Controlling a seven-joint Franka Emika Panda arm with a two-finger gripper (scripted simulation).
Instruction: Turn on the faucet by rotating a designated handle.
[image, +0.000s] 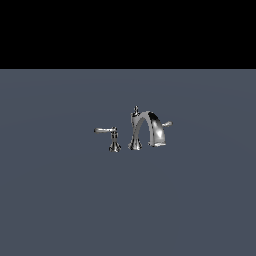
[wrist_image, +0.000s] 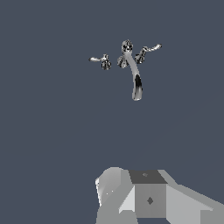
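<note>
the chrome faucet (image: 148, 131) stands on the grey counter (image: 60, 200), just right of the exterior view's centre, its arched spout (image: 156, 129) curving toward 4 o'clock. the short handle (image: 167, 123) pokes out at the spout's 3 o'clock side; the longer lever (image: 106, 131) sits on its pedestal at 9 o'clock. in the wrist view the hand (wrist_image: 144, 197) shows only as grey housing, well apart from the faucet; whether it is open cannot be told, and it holds nothing visible.
</note>
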